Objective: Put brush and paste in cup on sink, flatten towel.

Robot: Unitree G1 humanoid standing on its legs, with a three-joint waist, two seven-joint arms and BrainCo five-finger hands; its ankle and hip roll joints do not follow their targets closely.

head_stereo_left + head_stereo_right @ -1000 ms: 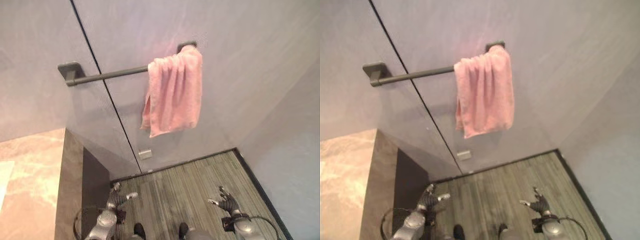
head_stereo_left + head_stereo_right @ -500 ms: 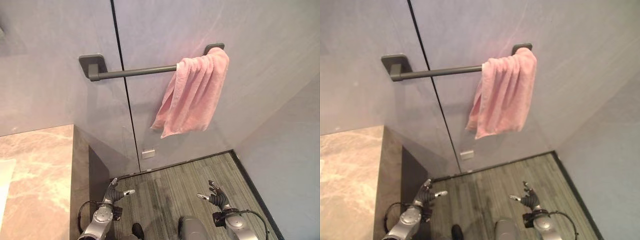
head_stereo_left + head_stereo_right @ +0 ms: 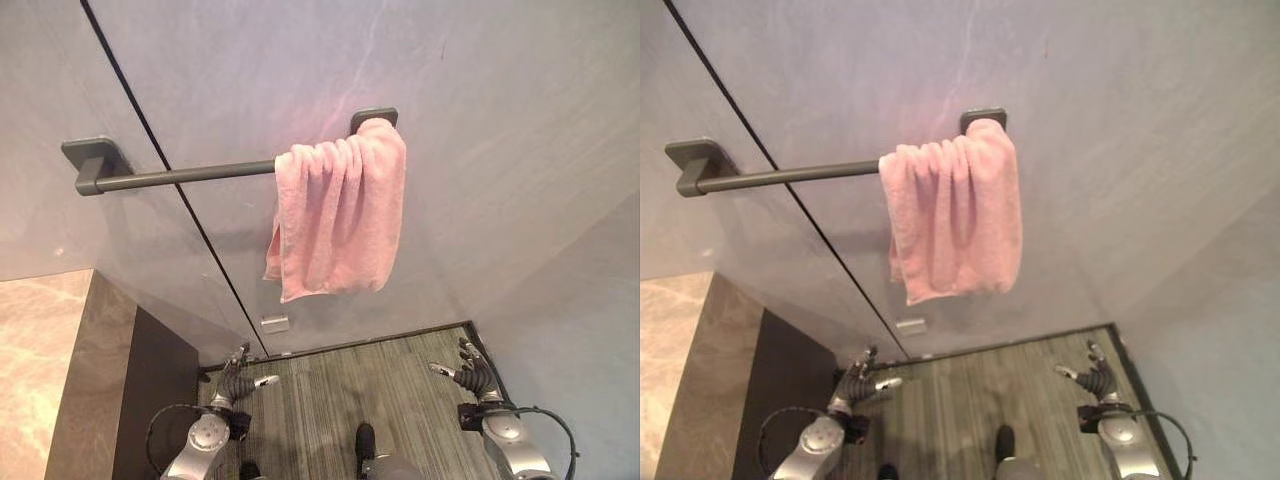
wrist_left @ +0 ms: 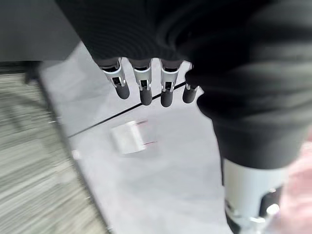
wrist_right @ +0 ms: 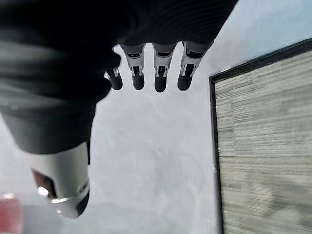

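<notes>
A pink towel [image 3: 338, 222] hangs bunched in folds at the right end of a dark towel bar [image 3: 180, 176] on the grey wall. Far below it, over the floor, my left hand [image 3: 237, 381] hangs at the lower left with its fingers [image 4: 141, 88] relaxed and nothing in them. My right hand [image 3: 474, 373] hangs at the lower right, fingers [image 5: 158, 75] straight and empty. Both hands are well apart from the towel.
A marble sink counter [image 3: 35, 370] with a dark side panel [image 3: 140, 400] stands at the lower left. A dark seam [image 3: 170, 190] runs down the wall behind the bar. A small grey plate [image 3: 274, 324] sits low on the wall. Striped grey flooring [image 3: 370, 385] lies below.
The whole picture has shifted, so the camera has moved; bar and towel now sit further left. Both hands stay low and empty.
</notes>
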